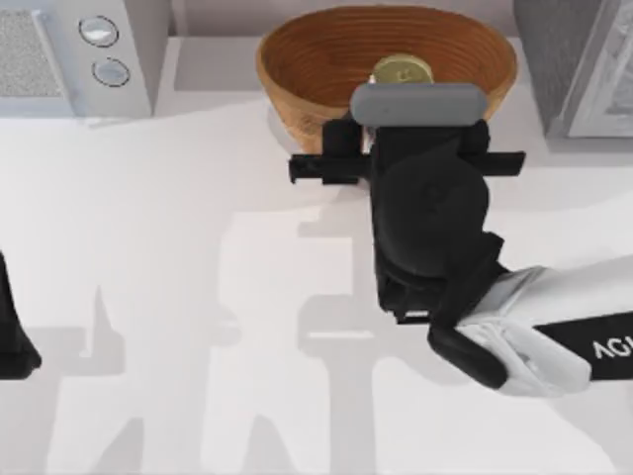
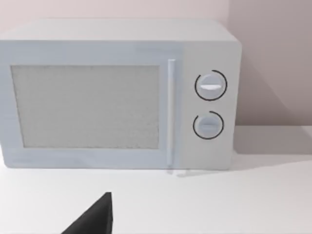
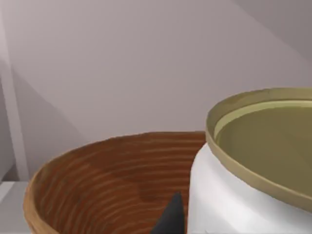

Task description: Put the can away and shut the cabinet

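The can (image 1: 403,69) shows its dull gold top in front of the woven bowl (image 1: 307,59) at the back middle of the table. My right gripper (image 1: 415,107) hangs directly over the bowl's near rim, right at the can. In the right wrist view the can (image 3: 253,165) is very close, with a white body and a gold lid. Its top stands higher than the brown bowl wall (image 3: 107,185), and a dark piece of the gripper sits against its side. The grey cabinet (image 1: 559,59) stands at the back right. My left arm (image 1: 12,336) is parked at the table's left edge.
A white microwave (image 1: 69,54) with two round knobs stands at the back left; the left wrist view faces its door (image 2: 87,107). The white tabletop (image 1: 198,297) stretches between the arms.
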`<state>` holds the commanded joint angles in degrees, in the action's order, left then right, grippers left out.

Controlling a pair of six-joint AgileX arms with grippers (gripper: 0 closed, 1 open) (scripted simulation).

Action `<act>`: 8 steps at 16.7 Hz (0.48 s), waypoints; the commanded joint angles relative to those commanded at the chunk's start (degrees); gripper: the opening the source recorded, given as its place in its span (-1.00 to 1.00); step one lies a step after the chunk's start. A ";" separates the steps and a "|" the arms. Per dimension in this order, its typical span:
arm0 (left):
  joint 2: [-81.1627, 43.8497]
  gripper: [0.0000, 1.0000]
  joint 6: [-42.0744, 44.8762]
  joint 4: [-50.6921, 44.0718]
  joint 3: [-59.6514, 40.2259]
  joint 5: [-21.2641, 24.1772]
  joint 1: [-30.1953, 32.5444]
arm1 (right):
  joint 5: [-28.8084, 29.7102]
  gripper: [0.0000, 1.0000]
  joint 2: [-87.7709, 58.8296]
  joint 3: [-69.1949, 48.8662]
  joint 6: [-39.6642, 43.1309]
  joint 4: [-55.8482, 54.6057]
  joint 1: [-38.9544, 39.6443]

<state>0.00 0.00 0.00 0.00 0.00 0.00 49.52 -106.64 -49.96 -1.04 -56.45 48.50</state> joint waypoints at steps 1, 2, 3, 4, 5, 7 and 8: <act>0.00 1.00 0.00 0.00 0.00 0.00 0.00 | -1.49 -1.00 2.83 1.36 0.03 1.51 -1.18; 0.00 1.00 0.00 0.00 0.00 0.00 0.00 | -3.21 -1.00 6.16 2.96 0.06 3.30 -2.57; 0.00 1.00 0.00 0.00 0.00 0.00 0.00 | -5.15 -1.00 9.94 4.78 0.08 5.35 -4.17; 0.00 1.00 0.00 0.00 0.00 0.00 0.00 | -7.28 -1.00 14.15 6.81 0.12 7.64 -5.96; 0.00 1.00 0.00 0.00 0.00 0.00 0.00 | -9.58 -1.00 18.77 9.01 0.16 10.14 -7.93; 0.00 1.00 0.00 0.00 0.00 0.00 0.00 | -14.57 -1.00 29.10 13.84 0.29 15.64 -12.33; 0.00 1.00 0.00 0.00 0.00 0.00 0.00 | -17.19 -1.00 34.71 16.40 0.36 18.57 -14.71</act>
<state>0.00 0.00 0.00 0.00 0.00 0.00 32.33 -71.93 -33.55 -0.69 -37.88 33.79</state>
